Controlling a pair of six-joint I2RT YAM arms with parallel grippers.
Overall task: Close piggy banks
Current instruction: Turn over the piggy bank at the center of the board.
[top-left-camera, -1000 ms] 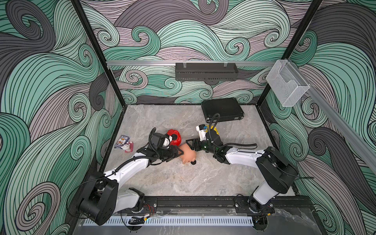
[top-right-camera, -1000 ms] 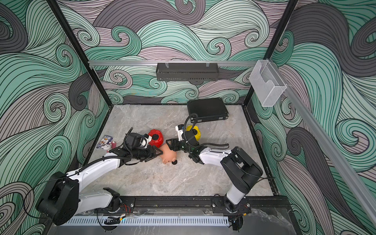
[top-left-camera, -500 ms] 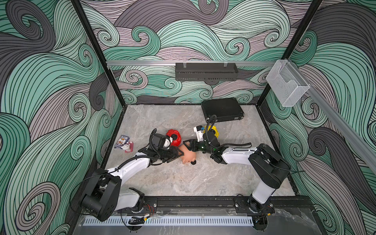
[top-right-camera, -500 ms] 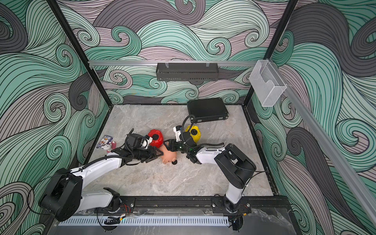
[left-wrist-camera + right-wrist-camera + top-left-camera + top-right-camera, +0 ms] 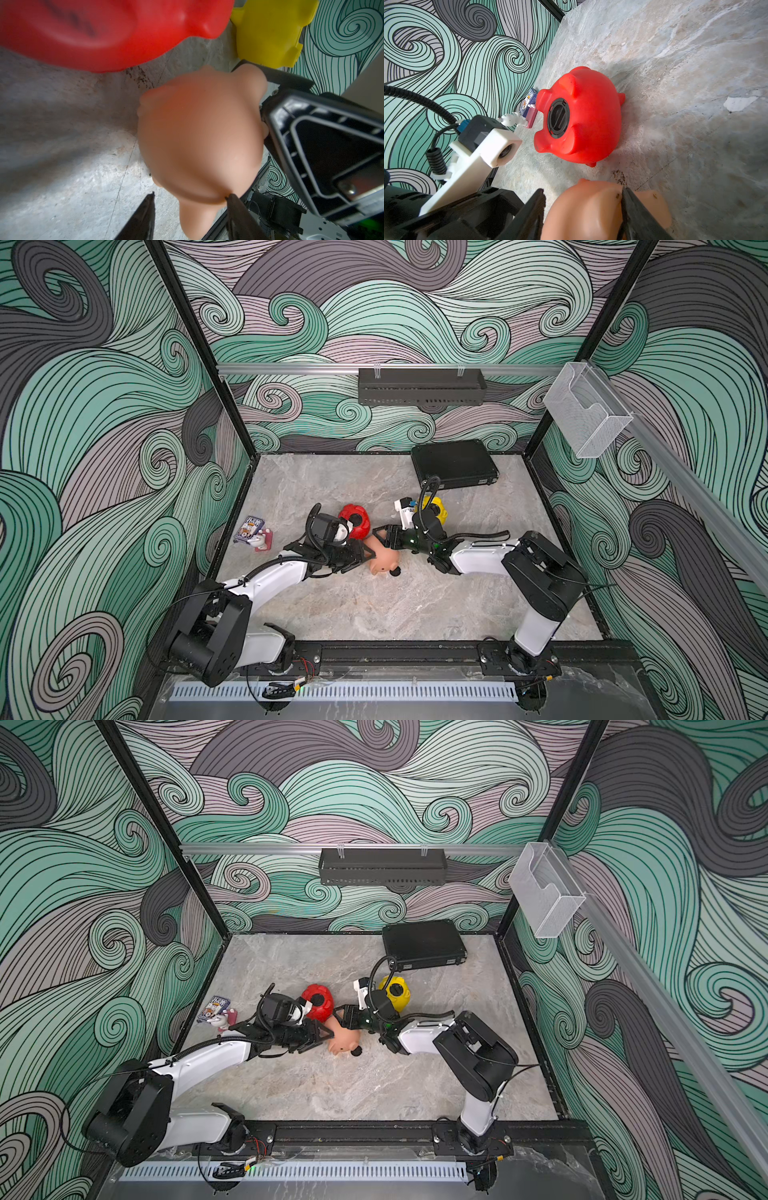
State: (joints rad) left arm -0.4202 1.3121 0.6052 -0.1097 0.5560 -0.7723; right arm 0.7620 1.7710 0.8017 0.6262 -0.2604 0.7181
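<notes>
A: Nearest the rail, on the marble floor (image 5: 374, 605), what lies between the arms?

B: The peach-pink pig (image 5: 384, 558), on its side, its long axis running roughly from back left to front right. A small black plug (image 5: 397, 571) sits at its near end.

A: Which arm is closer?

B: Both are at it. The left gripper (image 5: 360, 556) comes in from its side; in its wrist view one finger (image 5: 236, 205) touches the pig (image 5: 199, 137) and the other stands clear, so I cannot tell whether it grips.

A: And the right gripper (image 5: 384, 536)?

B: Jaws parted around the pig's far end, one finger (image 5: 631, 203) against it; a firm hold is not clear either.

A: Beyond them?

B: The red pig (image 5: 355, 520), belly up and plugged, then the yellow pig (image 5: 434, 508), then the black case (image 5: 455, 462).
</notes>
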